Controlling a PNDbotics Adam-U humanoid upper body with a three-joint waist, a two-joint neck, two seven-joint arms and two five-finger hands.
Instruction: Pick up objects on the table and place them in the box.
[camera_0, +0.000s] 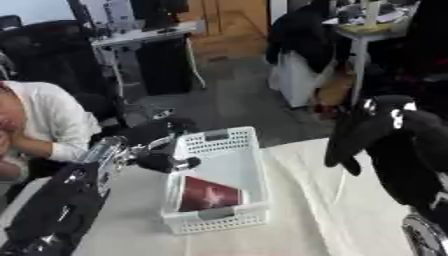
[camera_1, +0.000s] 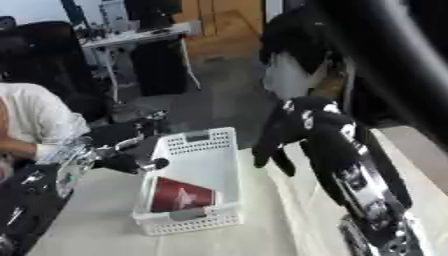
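Note:
A white slotted box (camera_0: 220, 200) stands on the cloth-covered table, with a dark red paper cup (camera_0: 208, 194) lying in it. My left hand (camera_0: 156, 146) hovers at the box's left rim, fingers open, nothing visibly held. My right hand (camera_1: 282, 126) hangs above the table to the right of the box, fingers drooping down and relaxed, holding nothing.
The table (camera_0: 315, 200) carries a pale cloth. A person in a white top (camera_0: 48, 125) sits at the far left beyond the table. Chairs and desks (camera_0: 149, 45) stand on the floor behind.

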